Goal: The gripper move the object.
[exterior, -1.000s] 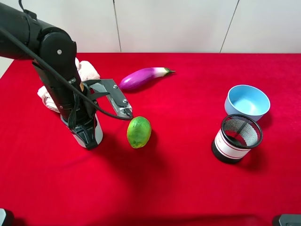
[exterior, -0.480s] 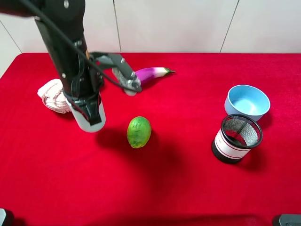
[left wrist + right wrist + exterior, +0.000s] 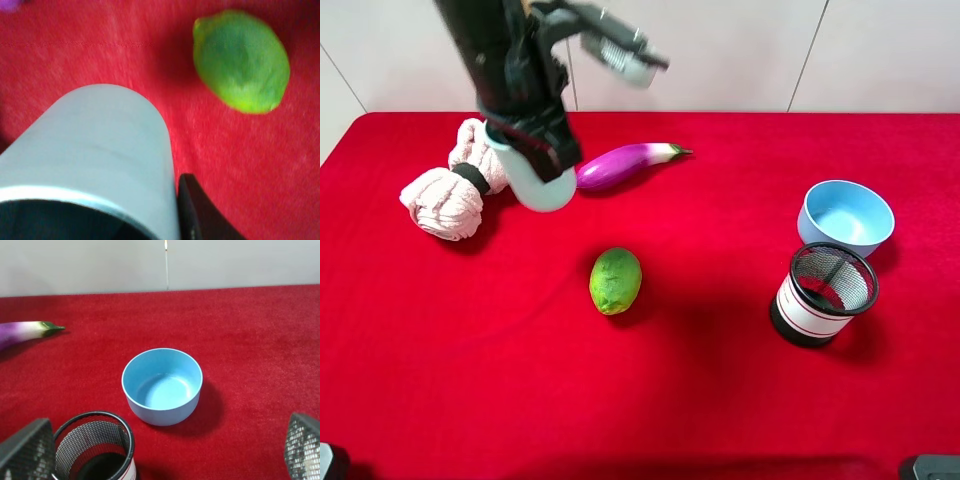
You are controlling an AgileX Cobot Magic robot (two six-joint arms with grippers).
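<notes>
While it is held high over the tabletop, the left hand is clenched on the cup. In the left wrist view one dark finger is pressed to the outside of the pale wall; the other finger is hidden. The cup is hung right under the hand. Its long side is pointed up and down, with the dark mouth at the hand and the closed bottom turned to the tabletop.

In the high view, the purple eggplant is seen just beside the cup on the right and the pink cloth on the left. The green lime is seen apart, nearer the front edge. Well apart on the right, the blue bowl and the black mesh cup are set close together. The right hand is held near them, its fingers spread wide with nothing between them.

Since the cup is gripped by the left hand, the coming move is judged to belong to that arm. The cup has to be carried and then lowered bottom first.

Compared with one second ago, the cup has been lifted from low beside the lime and carried up and toward the far wall. The lime, bowl and mesh cup are not moved.
</notes>
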